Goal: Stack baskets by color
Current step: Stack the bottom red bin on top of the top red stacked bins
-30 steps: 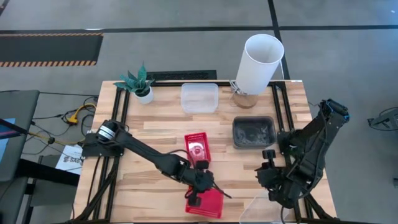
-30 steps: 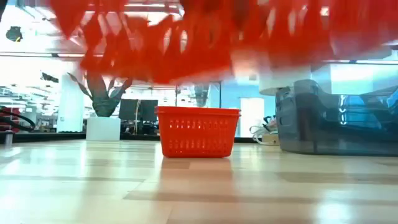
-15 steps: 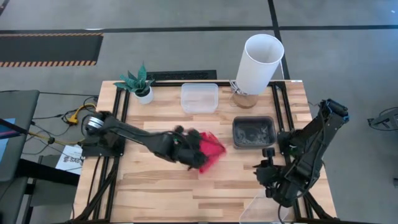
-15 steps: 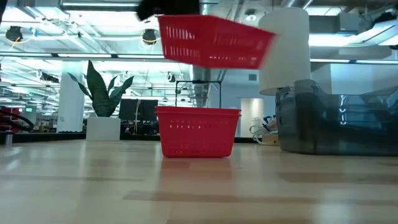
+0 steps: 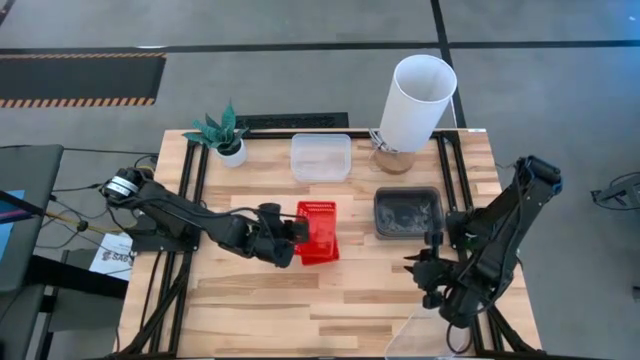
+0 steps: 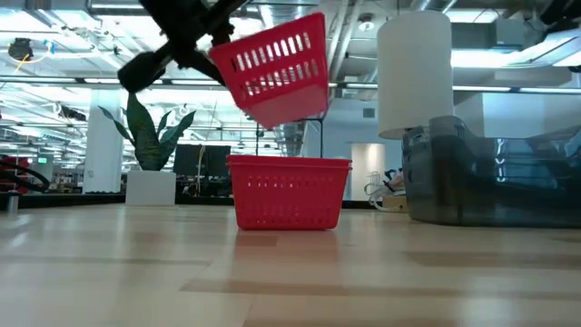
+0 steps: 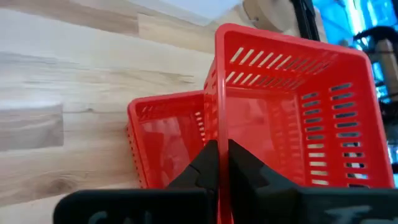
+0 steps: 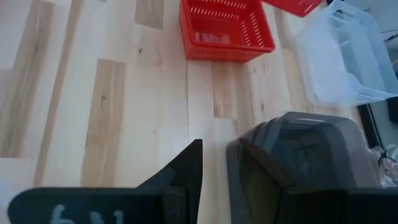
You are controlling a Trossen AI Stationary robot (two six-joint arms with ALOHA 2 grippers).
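Observation:
One red basket [image 6: 289, 193] rests on its bottom at the table's middle. A second red basket [image 6: 277, 68] hangs tilted just above it, with my left gripper [image 7: 217, 149] shut on it. My left arm reaches in from the table's left side [image 5: 290, 232]. The clear baskets [image 5: 320, 157] sit at the far middle. The smoky grey baskets [image 5: 407, 212] sit right of centre. My right gripper [image 8: 214, 168] stands open just near of the grey baskets [image 8: 305, 143], with bare table showing between its fingers. My left gripper pinches one side wall of the upper red basket at its rim [image 7: 217, 127], one finger inside and one outside. The fingers come slanting down from the table's left. The basket is lifted clear and tilted, its gripped side lower, over the resting red basket [image 7: 165, 143].
A tall white cylinder [image 5: 418, 100] stands at the far right and a small potted plant [image 5: 222, 135] at the far left. A clear object [image 5: 418, 335] sits at the near edge below my right arm. Bare wood lies at the near left.
My left gripper has carried the red basket from the near edge toward the far edge, rolling its wrist on the way. The basket has turned about and now hangs tilted over the resting red basket.

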